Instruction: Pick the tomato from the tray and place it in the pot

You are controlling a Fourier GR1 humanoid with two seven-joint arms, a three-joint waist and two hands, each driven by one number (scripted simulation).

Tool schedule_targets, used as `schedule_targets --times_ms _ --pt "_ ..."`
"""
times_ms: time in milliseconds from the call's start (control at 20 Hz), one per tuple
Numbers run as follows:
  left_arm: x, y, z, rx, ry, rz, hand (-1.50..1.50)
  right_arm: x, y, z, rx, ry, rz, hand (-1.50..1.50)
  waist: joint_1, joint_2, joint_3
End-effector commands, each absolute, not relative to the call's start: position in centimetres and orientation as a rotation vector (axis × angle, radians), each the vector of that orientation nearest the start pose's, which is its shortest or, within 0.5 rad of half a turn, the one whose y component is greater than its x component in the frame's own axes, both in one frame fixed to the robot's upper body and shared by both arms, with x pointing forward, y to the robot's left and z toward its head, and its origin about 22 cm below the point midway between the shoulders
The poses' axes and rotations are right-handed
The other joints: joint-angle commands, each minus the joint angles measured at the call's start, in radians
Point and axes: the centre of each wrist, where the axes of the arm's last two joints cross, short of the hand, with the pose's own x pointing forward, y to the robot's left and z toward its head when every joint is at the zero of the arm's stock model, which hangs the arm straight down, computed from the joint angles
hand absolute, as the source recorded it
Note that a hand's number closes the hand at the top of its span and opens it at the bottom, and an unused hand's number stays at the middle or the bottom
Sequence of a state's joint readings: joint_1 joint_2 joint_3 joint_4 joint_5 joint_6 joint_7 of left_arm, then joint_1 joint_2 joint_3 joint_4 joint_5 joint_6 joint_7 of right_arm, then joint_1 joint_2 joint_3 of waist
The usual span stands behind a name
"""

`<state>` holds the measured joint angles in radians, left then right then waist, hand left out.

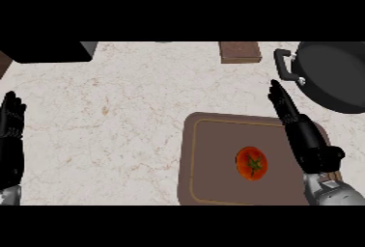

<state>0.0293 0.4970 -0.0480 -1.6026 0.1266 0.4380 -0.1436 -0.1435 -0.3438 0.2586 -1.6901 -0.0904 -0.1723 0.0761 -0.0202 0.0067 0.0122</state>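
A red tomato (251, 163) with a green stem lies on the brown tray (210, 159) at the lower right of the counter. My right hand (303, 132) hovers over the tray's right side, just right of the tomato, fingers straight and pointing away from me, holding nothing. The dark pot (335, 77) with a black handle stands at the upper right, beyond the fingertips. My left hand (10, 137) rests open at the left edge, fingers up.
A brown block (239, 52) sits at the counter's far edge, left of the pot. A dark box-like object (46, 51) occupies the upper left corner. Pale marble counter (114, 125) spreads between the left hand and the tray.
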Motion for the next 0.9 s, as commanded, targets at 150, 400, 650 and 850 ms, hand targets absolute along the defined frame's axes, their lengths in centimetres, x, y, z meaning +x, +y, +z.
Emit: schedule_targets --times_ms 150,400,650,850 --pt "22.8 28.2 -0.5 0.258 -1.486 -0.18 0.0 23.1 -21.2 5.3 -0.017 -1.707 0.451 1.5 -0.017 -0.004 -0.013" --pt "22.0 26.7 -2.0 0.073 -1.312 -0.175 0.0 24.2 -23.7 7.9 -0.573 -2.063 0.3 -1.5 -0.102 -0.018 -0.012" --pt "22.3 26.4 -2.6 -0.012 -1.285 -0.217 0.0 18.8 -19.8 6.5 -0.464 -2.344 0.076 -1.5 -0.047 -0.014 -0.01" --pt "23.7 26.2 -2.5 -0.022 -1.284 -0.248 0.0 13.0 -19.6 7.9 -0.454 -2.311 0.149 -1.5 -0.011 -0.011 -0.013"
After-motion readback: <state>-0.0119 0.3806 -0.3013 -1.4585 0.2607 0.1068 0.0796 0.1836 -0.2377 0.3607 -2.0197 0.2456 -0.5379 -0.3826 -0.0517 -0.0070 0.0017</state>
